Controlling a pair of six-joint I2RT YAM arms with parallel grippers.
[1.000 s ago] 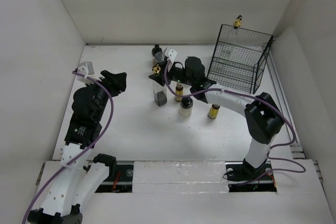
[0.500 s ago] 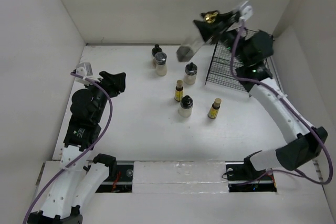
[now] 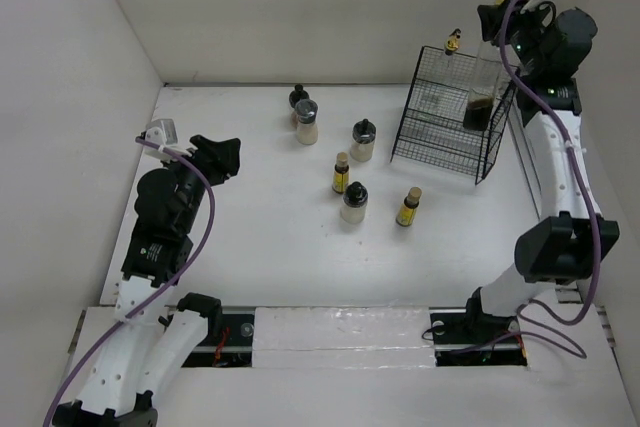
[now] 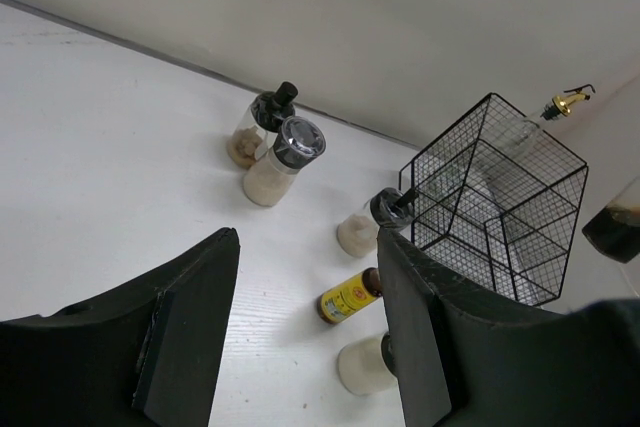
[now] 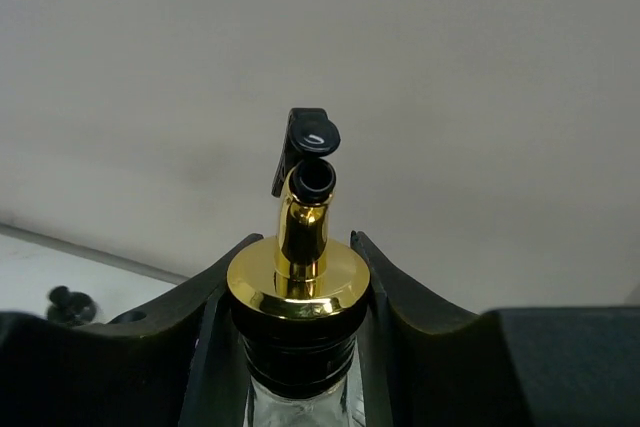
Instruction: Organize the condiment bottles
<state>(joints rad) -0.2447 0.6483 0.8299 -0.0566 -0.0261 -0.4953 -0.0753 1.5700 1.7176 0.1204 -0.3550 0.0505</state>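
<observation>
1. We saw the right tool [image 3: 503,19] clamped on the neck of a gold-spouted bottle [image 3: 482,87], held upright at the right end of the rack [image 3: 440,132].
2. We couldn't tell whether it was inside.
3. A second bottle [image 3: 454,43] stood in the rack's rear-left corner.
4. Six others [image 3: 353,202] stood on the counter [image 3: 250,237], left of the rack.
5. The left tool [image 3: 215,152] gaped empty, far left of the rack.
</observation>
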